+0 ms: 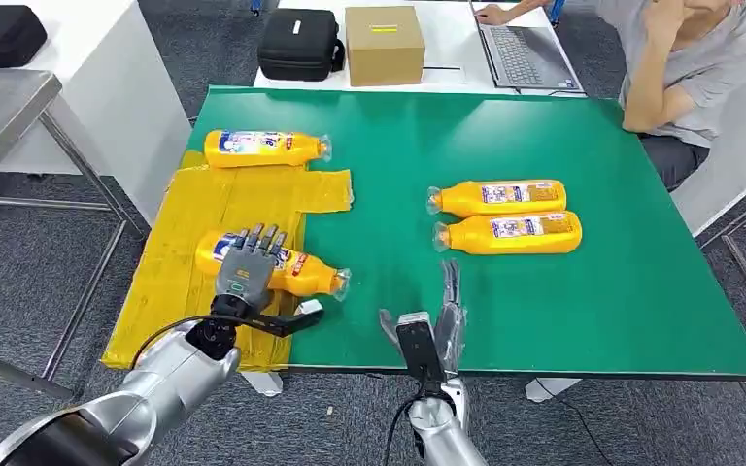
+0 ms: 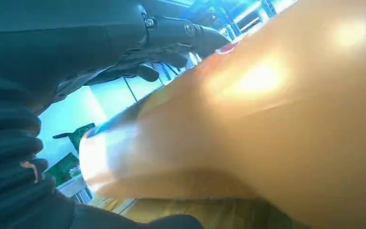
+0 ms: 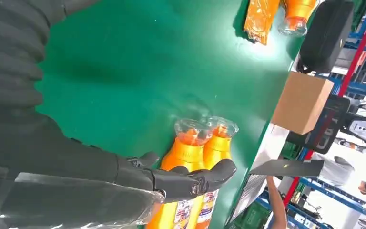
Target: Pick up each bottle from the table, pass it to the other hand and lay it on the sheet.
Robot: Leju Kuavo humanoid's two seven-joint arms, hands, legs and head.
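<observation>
1. Head view: green counter [image 1: 583,320] with a yellow sheet [image 1: 214,209] spread over its left part. Four orange bottles are lying on their sides. One bottle [image 1: 264,149] is at the far edge of the sheet, cap pointing right. A second bottle [image 1: 296,273] is on the near part of the sheet with its capped end poking out onto the green, and the left hand [image 1: 248,264] sits right on top of it, fingers draped over the body. Can't honestly tell from here if it's gripping or just resting. The other two bottles, far one [image 1: 500,197] and near one [image 1: 512,233], lie side by side, touching, on the bare green to the right, caps pointing left. The right hand [image 1: 445,316] is at the near edge of the counter, fingers straight and apart, holding nothing, a bit short of that pair. Behind the counter: a black case [image 1: 299,44], a cardboard box [image 1: 384,44], a laptop [image 1: 525,53] and a seated person [image 1: 685,68].

2. Left wrist view: blurry orange bottle [image 2: 276,119] pressed up close, dark fingers [image 2: 181,33] across it.

3. Right wrist view: the right hand [image 3: 171,179] is loose and empty, fingertips in front of the two bottles [image 3: 190,157] with clear caps.
</observation>
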